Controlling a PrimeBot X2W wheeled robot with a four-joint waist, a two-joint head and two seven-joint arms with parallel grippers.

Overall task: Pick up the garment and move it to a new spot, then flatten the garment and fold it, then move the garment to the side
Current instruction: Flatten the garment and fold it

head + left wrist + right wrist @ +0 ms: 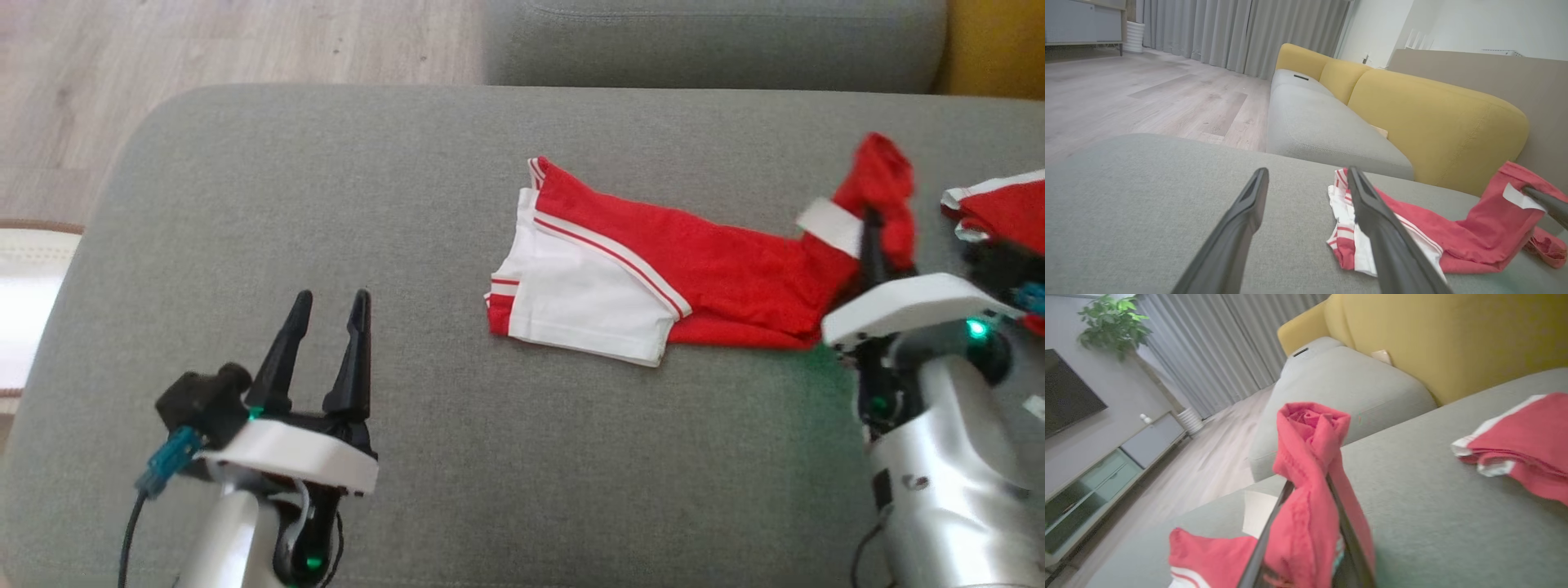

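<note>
A red garment (718,269) with a white panel and white stripes lies stretched across the grey cushion (326,204). My right gripper (873,224) is shut on the garment's right end and holds it bunched up above the cushion. In the right wrist view the red cloth (1306,433) is wrapped around the right gripper (1308,484) and covers its tips. My left gripper (331,302) stands open at the lower left, well clear of the garment and holding nothing. The left wrist view has the left gripper (1308,173) low over the cushion and the garment (1453,241) off to its right.
A second folded red-and-white garment (1004,208) lies at the cushion's right edge, also seen as a folded pile (1523,453). A grey seat (1323,130) and a yellow backrest (1433,118) stand beyond. Wood floor (163,49) lies past the cushion's left edge.
</note>
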